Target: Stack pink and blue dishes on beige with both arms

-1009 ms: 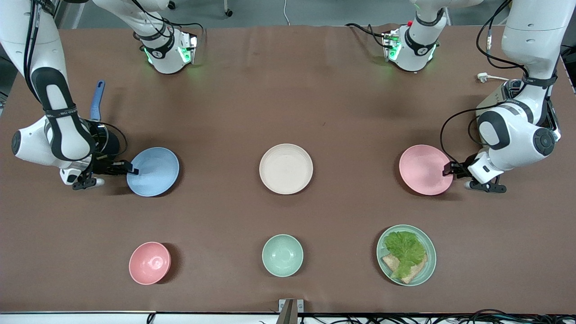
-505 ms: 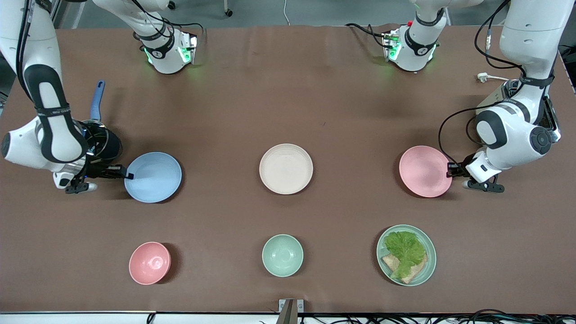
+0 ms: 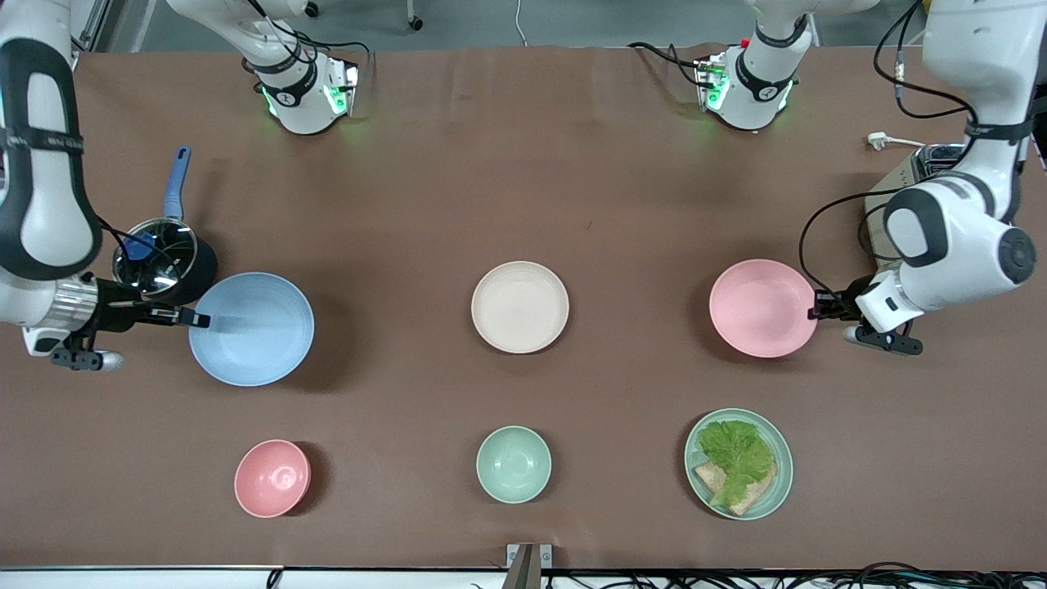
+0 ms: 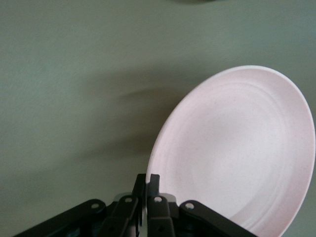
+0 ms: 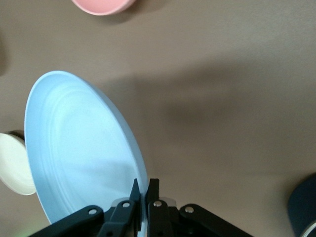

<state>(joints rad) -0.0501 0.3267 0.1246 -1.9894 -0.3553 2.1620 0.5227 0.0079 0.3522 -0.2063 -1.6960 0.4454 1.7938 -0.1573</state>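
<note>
Two gripped plates now higher, one beige plate unmoved.

Both plates have come up off the bench: the right gripper has raised the blue plate higher, the left gripper the pink plate slightly.

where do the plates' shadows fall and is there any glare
Front view: the blue plate and pink plate, each pinched at the rim by the right gripper and left gripper, throw soft dark patches on the table; the pot lid shows glare. Left wrist view: a blurred shadow lies beside the pink plate. Right wrist view: a broad shadow beside the blue plate.
</note>
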